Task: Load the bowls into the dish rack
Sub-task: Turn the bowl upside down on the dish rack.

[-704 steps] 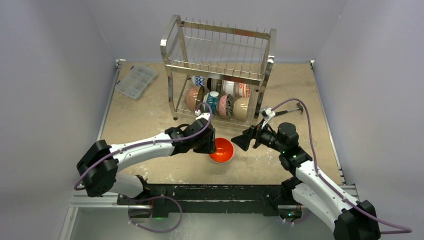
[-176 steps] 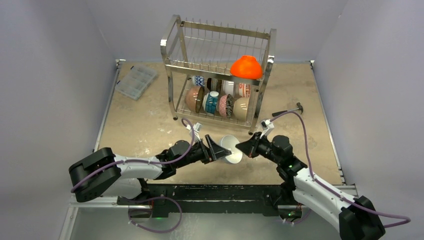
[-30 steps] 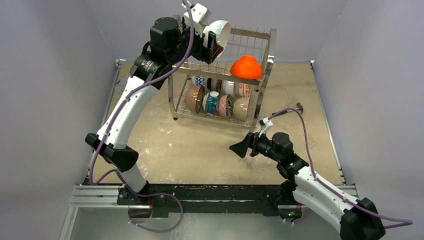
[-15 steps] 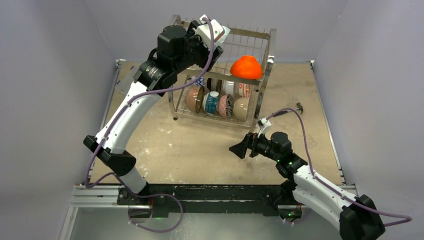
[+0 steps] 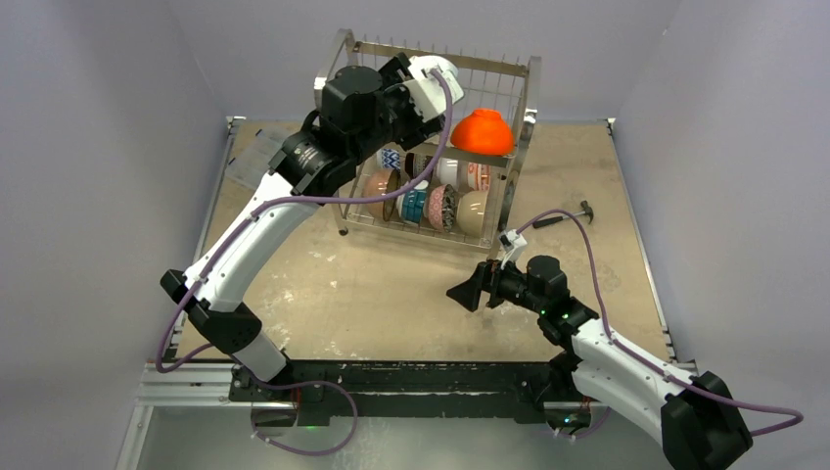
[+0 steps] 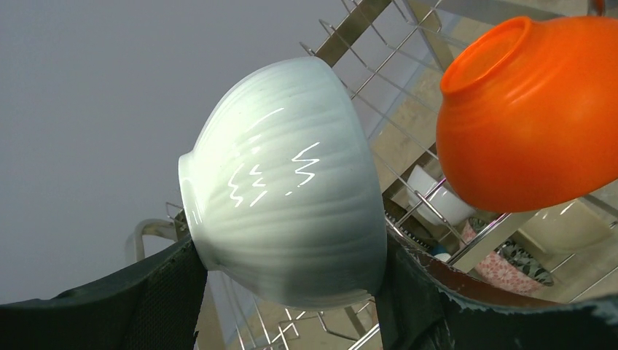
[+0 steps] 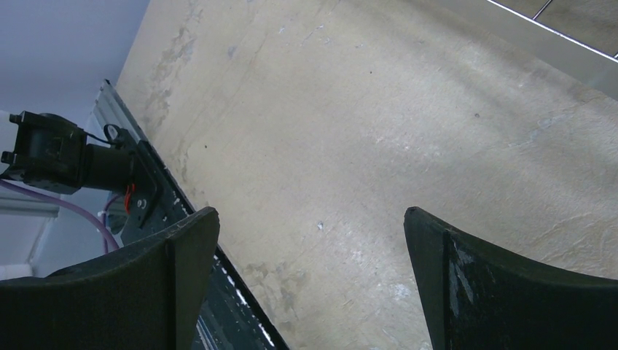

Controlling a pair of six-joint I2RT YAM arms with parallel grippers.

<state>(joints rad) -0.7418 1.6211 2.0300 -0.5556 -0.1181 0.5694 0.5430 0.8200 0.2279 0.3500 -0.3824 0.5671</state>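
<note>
The left hand [image 6: 288, 288] is clamped on a white bowl [image 6: 284, 197], one finger on its base and the other at its rim. It holds the bowl over the upper tier of the dish rack [image 5: 489, 67], just beside an upturned orange bowl [image 6: 532, 117]. The right hand [image 7: 306, 277], fingers apart, hovers low over the surface [image 7: 364, 109].

Glossy white bowl [image 6: 284, 208], shiny steel rack [image 5: 527, 119]

The white bowl [image 6: 284, 197] has thin lines all around it. The orange bowl [image 6: 532, 117] is plain and bright. The dish rack [image 5: 522, 147] is shiny silver. There is a brown bowl [image 5: 375, 193], a teal bowl [image 5: 416, 202] and a pink flowery bowl [image 6: 503, 264]. The table [image 5: 391, 284] is sandy with pale patches.
</note>
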